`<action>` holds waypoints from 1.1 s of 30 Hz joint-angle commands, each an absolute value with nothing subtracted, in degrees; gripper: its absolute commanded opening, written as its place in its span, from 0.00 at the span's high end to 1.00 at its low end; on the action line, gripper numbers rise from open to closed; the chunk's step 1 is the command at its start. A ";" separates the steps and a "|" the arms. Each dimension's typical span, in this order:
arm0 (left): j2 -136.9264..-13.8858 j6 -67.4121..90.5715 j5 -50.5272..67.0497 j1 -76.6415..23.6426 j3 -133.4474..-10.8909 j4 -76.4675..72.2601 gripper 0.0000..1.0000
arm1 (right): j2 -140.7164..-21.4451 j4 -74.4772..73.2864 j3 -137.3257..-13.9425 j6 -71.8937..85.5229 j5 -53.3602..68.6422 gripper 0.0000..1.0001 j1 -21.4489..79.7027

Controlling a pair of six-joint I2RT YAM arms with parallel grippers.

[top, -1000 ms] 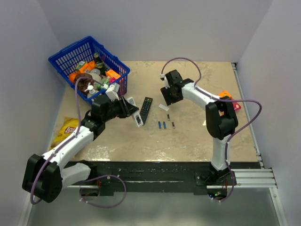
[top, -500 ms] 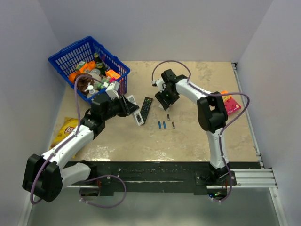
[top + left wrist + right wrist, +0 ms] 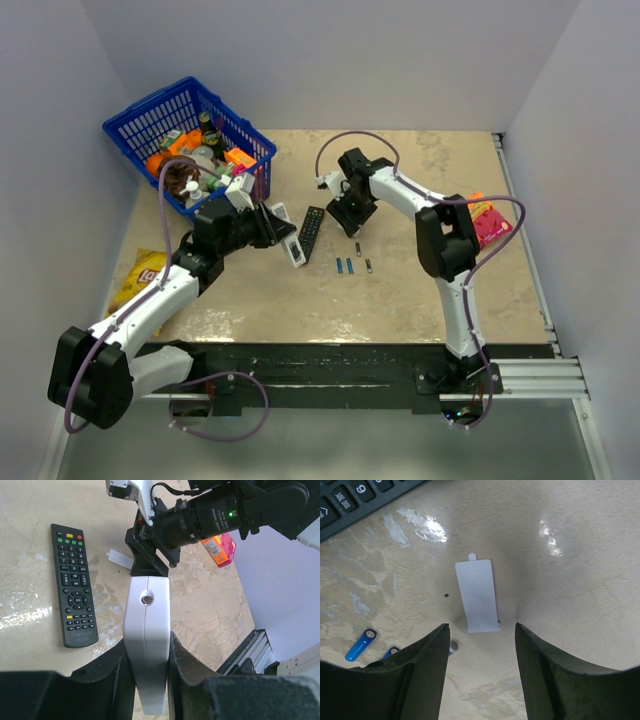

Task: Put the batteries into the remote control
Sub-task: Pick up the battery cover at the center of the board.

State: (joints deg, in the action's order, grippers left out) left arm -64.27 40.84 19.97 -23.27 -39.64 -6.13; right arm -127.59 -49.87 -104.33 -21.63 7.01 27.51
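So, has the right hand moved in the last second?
Yes. In the top view the right hand has swung left, closer to the black remote, which has stayed put.

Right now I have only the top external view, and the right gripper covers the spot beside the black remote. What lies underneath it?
Observer: The right wrist view shows a white battery cover lying flat on the table. It sits between the open fingers of the right gripper, and neither finger touches it.
Operator: And the other arm, is its grip real?
Observer: Yes. In the left wrist view the left gripper clamps the white remote control from both sides, with a narrow seamed edge facing the camera.
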 commanded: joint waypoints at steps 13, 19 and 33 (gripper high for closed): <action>-63.72 39.99 21.09 -23.12 -41.84 -8.00 1.00 | -127.89 -48.61 -99.68 -21.80 1.23 0.49 29.97; -64.07 39.99 21.27 -23.12 -42.01 -8.17 1.00 | -126.65 -47.29 -96.86 -21.09 0.35 0.50 29.97; -63.98 39.90 21.36 -23.12 -41.75 -8.17 1.00 | -129.46 -46.50 -99.84 -19.60 0.53 0.54 29.97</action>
